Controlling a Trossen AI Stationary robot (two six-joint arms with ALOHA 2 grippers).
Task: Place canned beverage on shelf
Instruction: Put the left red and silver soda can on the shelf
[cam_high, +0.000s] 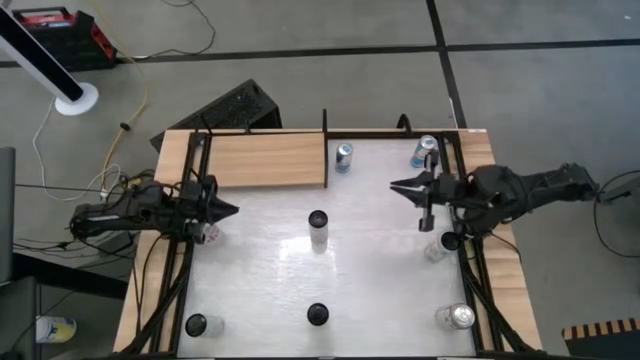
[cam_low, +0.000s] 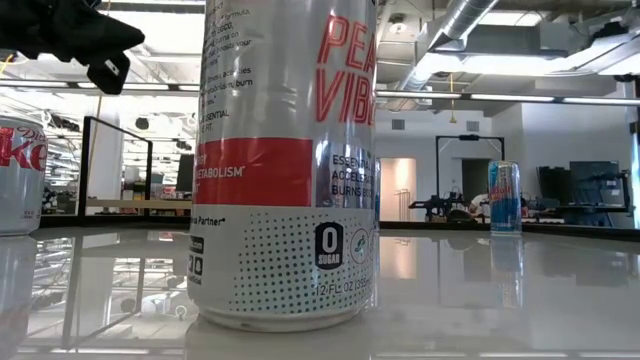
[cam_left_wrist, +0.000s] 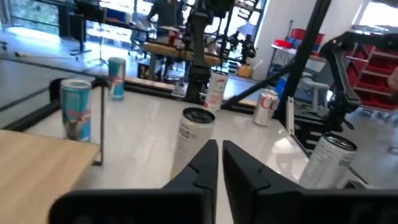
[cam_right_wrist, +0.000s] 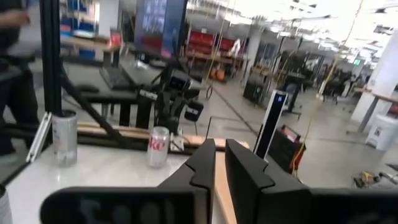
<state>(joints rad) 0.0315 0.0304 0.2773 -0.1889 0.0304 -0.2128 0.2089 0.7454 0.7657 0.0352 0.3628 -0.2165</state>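
Note:
The shelf (cam_high: 262, 160) is a light-wood board lying flat at the table's far left; it also shows in the left wrist view (cam_left_wrist: 37, 163). A blue can (cam_high: 344, 157) stands on the white top right beside the shelf's right end, also in the left wrist view (cam_left_wrist: 76, 111). A silver can with a black top (cam_high: 318, 229) stands at the table's centre, also in the left wrist view (cam_left_wrist: 196, 134). My left gripper (cam_high: 232, 210) is shut and empty at the left, pointing toward that can. My right gripper (cam_high: 396, 185) is slightly open and empty at the right.
Other cans stand upright about the top: far right (cam_high: 422, 152), right (cam_high: 437, 248), beside my left gripper (cam_high: 210, 232), near left (cam_high: 196, 325), near centre (cam_high: 317, 315), which fills the low view (cam_low: 290, 160), and near right (cam_high: 457, 317). A black frame (cam_high: 325, 150) borders the shelf.

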